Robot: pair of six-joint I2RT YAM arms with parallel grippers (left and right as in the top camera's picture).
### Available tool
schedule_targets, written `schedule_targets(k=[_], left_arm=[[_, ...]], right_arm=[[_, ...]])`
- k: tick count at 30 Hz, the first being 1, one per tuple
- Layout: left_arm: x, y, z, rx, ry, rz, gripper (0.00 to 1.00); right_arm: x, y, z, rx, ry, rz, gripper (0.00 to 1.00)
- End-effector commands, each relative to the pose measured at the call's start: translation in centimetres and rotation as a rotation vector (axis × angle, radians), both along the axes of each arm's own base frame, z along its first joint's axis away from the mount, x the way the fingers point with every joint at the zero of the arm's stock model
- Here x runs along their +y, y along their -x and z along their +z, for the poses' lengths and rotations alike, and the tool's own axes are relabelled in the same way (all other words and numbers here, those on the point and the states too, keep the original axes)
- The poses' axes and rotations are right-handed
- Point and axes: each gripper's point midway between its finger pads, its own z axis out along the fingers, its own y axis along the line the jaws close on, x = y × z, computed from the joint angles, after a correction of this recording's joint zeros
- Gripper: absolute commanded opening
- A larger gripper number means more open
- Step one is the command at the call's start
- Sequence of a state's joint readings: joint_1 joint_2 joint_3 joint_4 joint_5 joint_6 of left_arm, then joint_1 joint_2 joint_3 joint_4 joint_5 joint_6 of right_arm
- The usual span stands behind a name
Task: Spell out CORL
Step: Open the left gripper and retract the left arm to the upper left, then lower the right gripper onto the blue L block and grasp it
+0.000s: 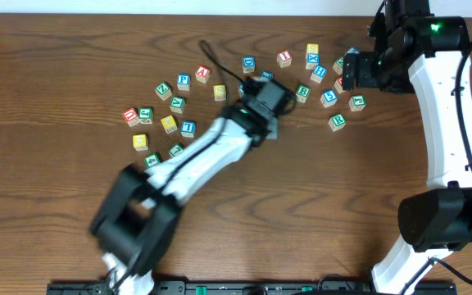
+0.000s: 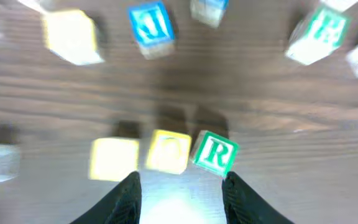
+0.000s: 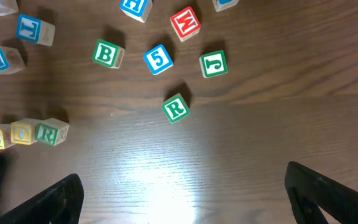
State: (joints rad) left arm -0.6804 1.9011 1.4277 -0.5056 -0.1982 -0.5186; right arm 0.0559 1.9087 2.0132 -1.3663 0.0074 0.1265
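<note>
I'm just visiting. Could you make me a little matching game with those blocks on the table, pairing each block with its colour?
Blocks:
1. W block
2. 5 block
3. B block
4. middle block of the row of three

Colours:
a. green
b. yellow
c. red
d. blue

Pairs: 1-c; 2-d; 3-a; 4-b

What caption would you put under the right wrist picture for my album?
Open right tool above the table; two yellow cubes and a green R cube lined up at left.
</note>
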Motion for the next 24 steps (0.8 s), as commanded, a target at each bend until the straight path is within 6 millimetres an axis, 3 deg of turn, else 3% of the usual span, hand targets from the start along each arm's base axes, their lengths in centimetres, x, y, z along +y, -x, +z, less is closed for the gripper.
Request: schedule_targets(k=[1, 5, 6, 13, 19, 24], left_arm=[[3.2, 0.0, 9.4, -0.131, 0.074, 0.051, 0.42], [7.9, 1.8, 12.9, -0.131, 0.067, 0.117, 0.42], [9.9, 2.4, 13.8, -0.127, 0.061, 0.152, 0.42], [17.9, 3.6, 14.8, -0.082, 0.021, 0.328, 0.42], [21.7, 4.4, 13.7, -0.014, -0.018, 0.423, 0.58], [22.5, 5.3, 13.2, 0.026, -0.038, 0.440, 0.69]], right_arm=[[-0.1, -0.3, 0.0, -0.009, -0.003, -0.034, 0.98], [-0.2, -0.7, 0.1, -0.024, -0.042, -0.044, 0.99], [-0.5, -1.0, 0.2, -0.034, -0.059, -0.052, 0.99], [-3.7, -3.4, 1.0, -0.134, -0.075, -0.115, 0.99], [-5.2, -5.9, -0.4, -0.176, 0.000, 0.006, 0.99], [-6.0, -8.3, -3.4, -0.171, 0.041, 0.045, 0.99]])
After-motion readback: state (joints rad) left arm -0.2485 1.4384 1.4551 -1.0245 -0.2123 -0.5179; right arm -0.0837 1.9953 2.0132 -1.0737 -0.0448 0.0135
